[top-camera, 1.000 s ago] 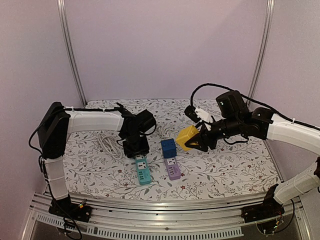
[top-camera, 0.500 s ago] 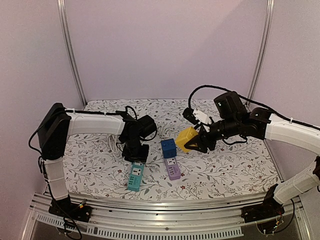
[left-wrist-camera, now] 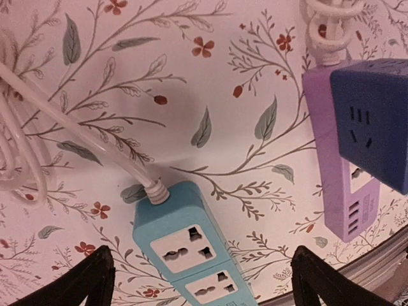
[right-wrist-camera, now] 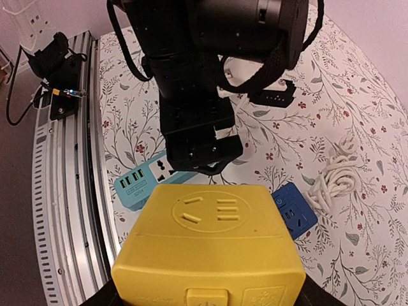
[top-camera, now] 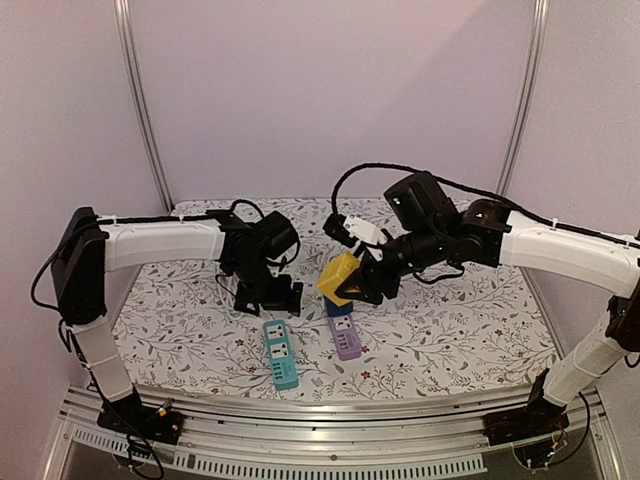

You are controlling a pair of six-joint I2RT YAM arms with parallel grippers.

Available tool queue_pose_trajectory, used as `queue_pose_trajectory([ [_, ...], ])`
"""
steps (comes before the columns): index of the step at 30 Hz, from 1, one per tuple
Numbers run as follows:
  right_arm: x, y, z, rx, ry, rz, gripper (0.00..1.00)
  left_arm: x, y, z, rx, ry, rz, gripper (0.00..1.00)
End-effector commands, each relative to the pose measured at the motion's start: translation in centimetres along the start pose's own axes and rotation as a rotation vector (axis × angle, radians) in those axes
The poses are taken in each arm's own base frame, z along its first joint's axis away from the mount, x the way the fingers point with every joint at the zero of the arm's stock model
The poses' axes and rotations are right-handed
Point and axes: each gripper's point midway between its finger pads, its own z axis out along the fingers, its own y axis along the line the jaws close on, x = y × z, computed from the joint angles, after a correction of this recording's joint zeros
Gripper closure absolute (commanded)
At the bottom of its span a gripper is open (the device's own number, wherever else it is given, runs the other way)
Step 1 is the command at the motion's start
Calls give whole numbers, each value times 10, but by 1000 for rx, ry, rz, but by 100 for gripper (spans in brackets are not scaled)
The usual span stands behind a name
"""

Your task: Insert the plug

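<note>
Lowering the yellow plastic cube plug point(top-camera: 338, 277) level and square should seat it in the teal power strip. The right claw point(top-camera: 355, 287) pinches the yellow cube high over the table; the left claw point(top-camera: 268, 298) hangs spread over the teal power strip point(top-camera: 281, 355).

The yellow cube-shaped plastic plug adapter point(right-wrist-camera: 207, 255) looks smooth and matt, with moulded slots. The teal plastic power strip point(left-wrist-camera: 185, 248) and the purple plastic power strip point(left-wrist-camera: 319, 146) have a soft satin sheen. The blue plastic cube adapter point(left-wrist-camera: 373, 121) is duller. The white rubbery cable point(left-wrist-camera: 95, 141) looks smooth. The counter point(left-wrist-camera: 210, 57) has a matt, floral-printed covering. The ribbed metal rail point(top-camera: 330, 408) along the near edge looks brushed.
</note>
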Motion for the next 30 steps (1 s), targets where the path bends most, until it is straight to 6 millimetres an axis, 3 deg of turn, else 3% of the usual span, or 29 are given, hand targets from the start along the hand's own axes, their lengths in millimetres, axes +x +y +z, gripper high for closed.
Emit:
queue_pose_trajectory([
  [1,-29,10,6,8,5,27,100,-22,9,-43,114,-68,-15,3],
  [4,-31,27,19,-31,48,0,100,-30,29,-66,105,-121,-35,1],
  [9,-14,43,53,-77,166,-45,100,-30,74,-91,14,-201,-72,1],
  [13,8,37,80,-71,282,-103,100,-29,102,-112,-51,-277,-90,1],
  [22,22,37,114,-114,371,-223,100,-11,123,-134,-32,-350,-94,1],
  [30,32,35,125,-138,409,-368,100,-3,134,-147,-32,-398,-105,0],
])
